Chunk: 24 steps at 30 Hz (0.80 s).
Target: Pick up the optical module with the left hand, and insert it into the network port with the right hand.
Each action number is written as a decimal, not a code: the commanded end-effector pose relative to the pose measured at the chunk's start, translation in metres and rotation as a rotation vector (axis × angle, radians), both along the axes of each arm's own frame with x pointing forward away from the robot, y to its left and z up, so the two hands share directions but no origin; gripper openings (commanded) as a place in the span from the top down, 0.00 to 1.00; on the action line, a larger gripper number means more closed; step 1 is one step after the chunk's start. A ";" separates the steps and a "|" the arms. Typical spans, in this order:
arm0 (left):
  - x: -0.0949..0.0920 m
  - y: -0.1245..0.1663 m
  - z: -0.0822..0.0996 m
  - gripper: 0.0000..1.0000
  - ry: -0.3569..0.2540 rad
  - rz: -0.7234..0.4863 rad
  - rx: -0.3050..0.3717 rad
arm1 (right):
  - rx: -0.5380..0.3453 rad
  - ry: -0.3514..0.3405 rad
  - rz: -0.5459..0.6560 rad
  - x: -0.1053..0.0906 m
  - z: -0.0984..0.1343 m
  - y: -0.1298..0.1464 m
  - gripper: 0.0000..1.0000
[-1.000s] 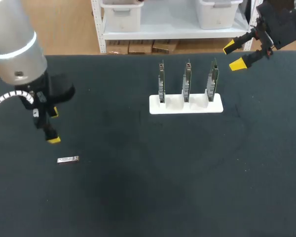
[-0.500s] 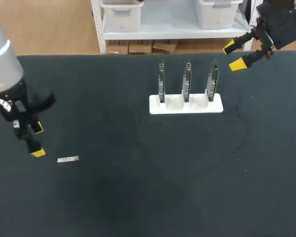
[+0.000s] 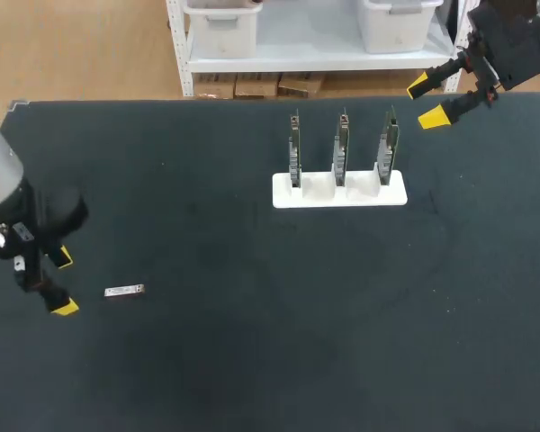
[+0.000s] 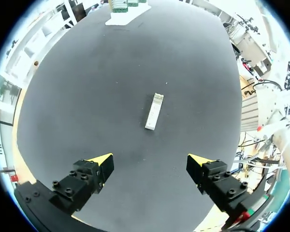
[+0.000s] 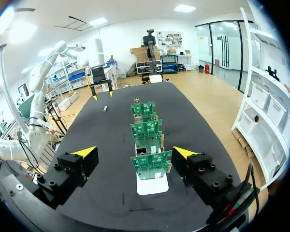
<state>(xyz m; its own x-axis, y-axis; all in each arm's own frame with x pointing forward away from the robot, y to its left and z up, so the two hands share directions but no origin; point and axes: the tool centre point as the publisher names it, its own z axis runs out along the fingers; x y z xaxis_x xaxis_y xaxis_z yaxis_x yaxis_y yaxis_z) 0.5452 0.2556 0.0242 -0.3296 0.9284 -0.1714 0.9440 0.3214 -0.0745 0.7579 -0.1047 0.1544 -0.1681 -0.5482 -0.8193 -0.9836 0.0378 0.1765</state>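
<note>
The module [image 4: 154, 111] is found lying flat a little ahead of the left gripper [image 4: 151, 160] — jaws spread, nothing held. Its long axis is set crosswise to the gap between them (long sides offered for the pinch). The right gripper [image 3: 425, 102], likewise spread, is placed well apart.

Dark worktop [image 3: 252, 351]: carries a small silver module [image 3: 123, 291] lying flat toward the left, and, well apart, a white stand [image 3: 283, 197] holding three upright boards [image 3: 341, 148].

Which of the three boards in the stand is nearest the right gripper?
The end board on the robot's right; the middle board and far board sit farther from the right gripper.
</note>
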 end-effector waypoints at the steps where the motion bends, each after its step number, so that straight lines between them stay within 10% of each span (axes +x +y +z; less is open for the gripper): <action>1: -0.007 -0.003 -0.003 0.00 -0.057 -0.019 0.003 | 0.000 -0.001 -0.001 0.000 0.000 0.000 0.00; 24: -0.001 -0.025 -0.018 0.00 -0.080 -0.034 0.100 | 0.000 -0.001 -0.001 0.000 0.000 0.000 0.00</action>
<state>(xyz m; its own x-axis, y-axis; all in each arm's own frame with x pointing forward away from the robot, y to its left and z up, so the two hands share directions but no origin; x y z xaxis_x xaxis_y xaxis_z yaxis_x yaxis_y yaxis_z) 0.5402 0.2353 0.0116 -0.2852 0.9515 -0.1151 0.9562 0.2907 0.0332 0.7579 -0.1047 0.1544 -0.1681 -0.5482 -0.8193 -0.9836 0.0378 0.1765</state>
